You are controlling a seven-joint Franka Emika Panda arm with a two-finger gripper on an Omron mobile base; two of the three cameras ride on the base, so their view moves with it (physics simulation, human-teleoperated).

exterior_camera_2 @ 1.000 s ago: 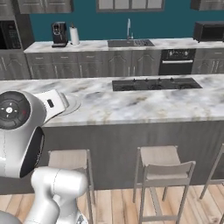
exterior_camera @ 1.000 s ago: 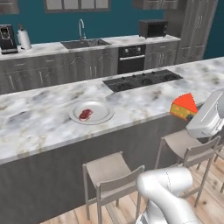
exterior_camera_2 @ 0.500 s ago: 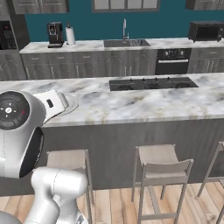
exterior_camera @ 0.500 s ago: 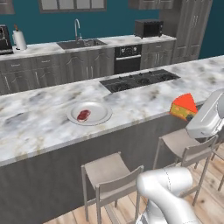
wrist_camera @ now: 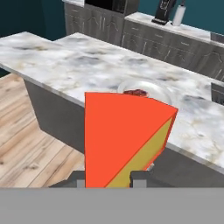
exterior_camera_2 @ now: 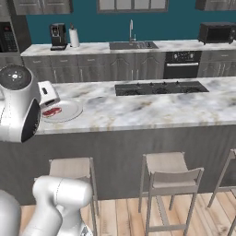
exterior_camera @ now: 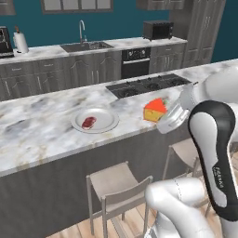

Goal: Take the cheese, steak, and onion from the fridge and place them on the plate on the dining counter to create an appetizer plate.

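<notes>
Dining table [exterior_camera: 42, 130]: long island, white-grey veined marble top, smooth and glossy, dark grey panelled base under it. A black hob [exterior_camera: 148, 85] was set flush into the top toward the far side. Pale wooden stools [exterior_camera_2: 168, 173] with slim legs stood along its near edge, over a light plank floor.

Behind it ran the wall counter [exterior_camera_2: 101, 47], same marble, grey panelled fronts, with a sink and curved tap [exterior_camera: 82, 32], a built-in oven [exterior_camera: 135, 61], a dark microwave [exterior_camera_2: 216, 32], a coffee machine [exterior_camera_2: 58, 36] and a white paper roll [exterior_camera_2: 73, 37]. Teal wall above.

Plate [exterior_camera: 95, 120]: round, shallow, pale grey-white, lying flat on the table near its front edge. On it, left of centre, the steak [exterior_camera: 89, 122]: small flat reddish-pink slab with pale marbling.

Cheese [exterior_camera: 155, 110]: small wedge, yellow-orange flanks, flat red rind face. It was off the table, in the air above the near edge and to the right of the plate, apart from it. My hand [wrist_camera: 108, 177] was closed on the cheese: in the hand view the two dark fingertips [wrist_camera: 140, 179] sat on either side of the wedge's lower end, the red face turned toward the camera, the plate and steak lying beyond its upper edge.
</notes>
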